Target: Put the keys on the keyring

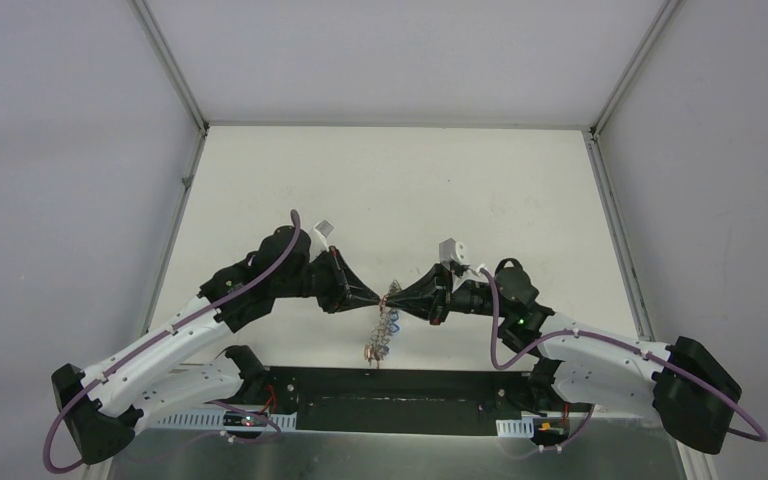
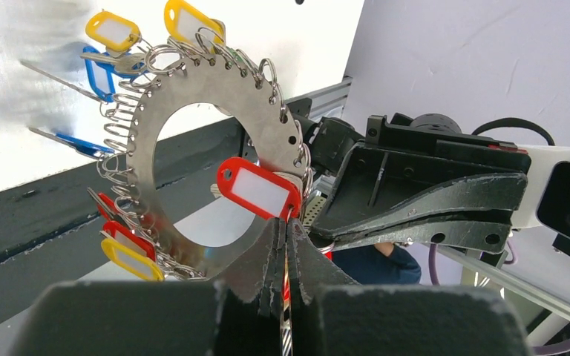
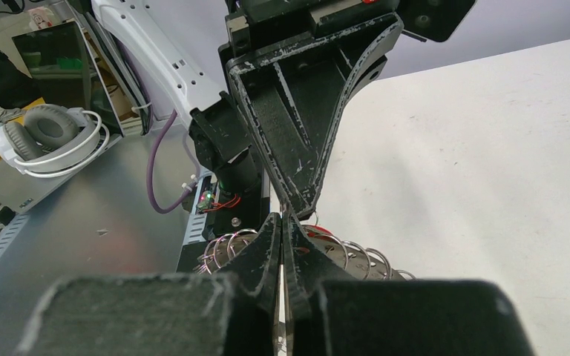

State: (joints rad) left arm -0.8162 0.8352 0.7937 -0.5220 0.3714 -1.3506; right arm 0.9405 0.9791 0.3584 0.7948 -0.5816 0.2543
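Observation:
The keyring, a flat silver disc fringed with small rings and blue, yellow and red tags, hangs in the air between both arms. My left gripper is shut at the disc's lower rim on a small metal ring. It looks like the ring of the key with the red tag, and runs down into the jaws. My right gripper faces it tip to tip, shut on the keyring's edge. The pinch points themselves are hidden by the fingers.
White table lies beyond the arms, walled by white panels and aluminium posts. A black rail runs along the near edge under the hanging ring. Headphones sit off the table behind the left arm.

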